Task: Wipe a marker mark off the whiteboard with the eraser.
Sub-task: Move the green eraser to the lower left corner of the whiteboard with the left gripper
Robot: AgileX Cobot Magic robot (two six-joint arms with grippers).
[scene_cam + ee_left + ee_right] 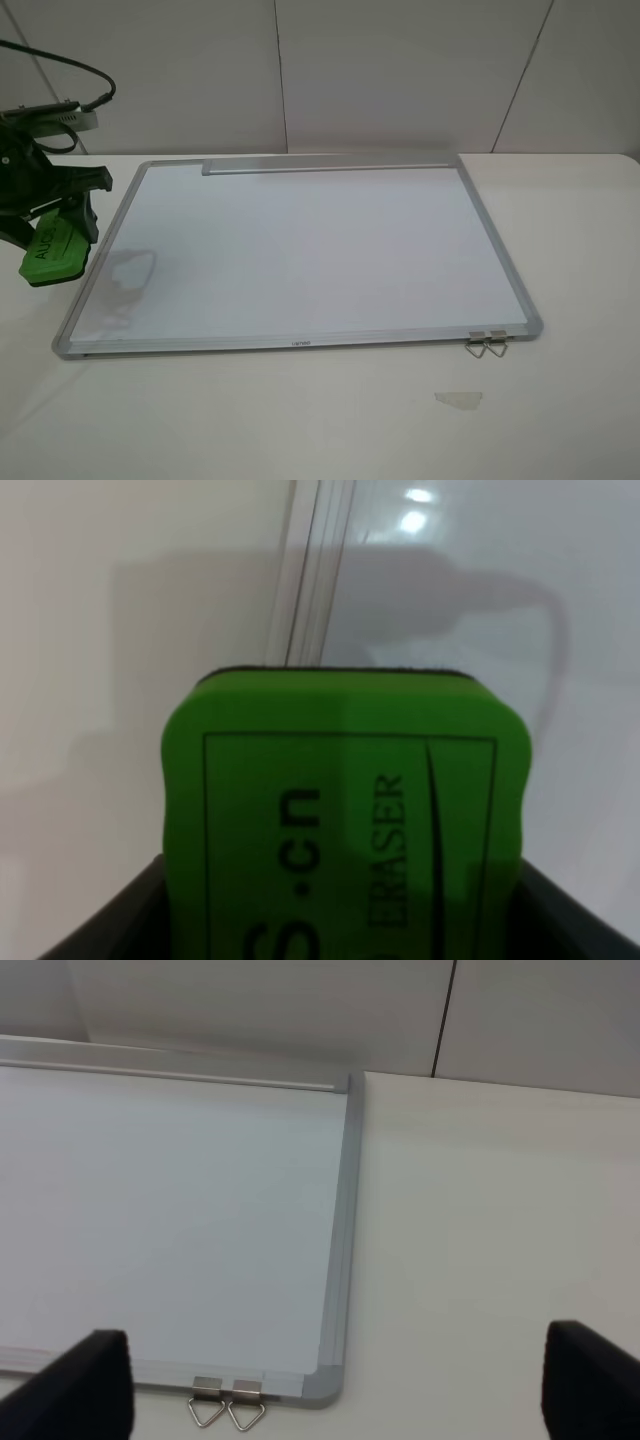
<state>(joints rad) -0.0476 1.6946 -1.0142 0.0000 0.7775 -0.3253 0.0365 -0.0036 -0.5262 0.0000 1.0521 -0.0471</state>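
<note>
The whiteboard (300,240) lies flat on the table, its silver tray strip (330,162) along the far edge. My left gripper (55,235) is shut on the green eraser (52,250) and holds it tilted at the board's left frame. In the left wrist view the eraser (345,820) fills the foreground, with the board's frame (310,580) just beyond it. No marker mark shows on the board; only a faint shadow of the arm falls near the left edge. My right gripper (340,1385) is open in front of the board's near right corner (325,1385), out of the exterior view.
Two metal hanging clips (487,343) stick out from the board's near right corner. A small scrap of tape (458,400) lies on the white table (580,250) in front. A black cable (60,60) loops above the left arm.
</note>
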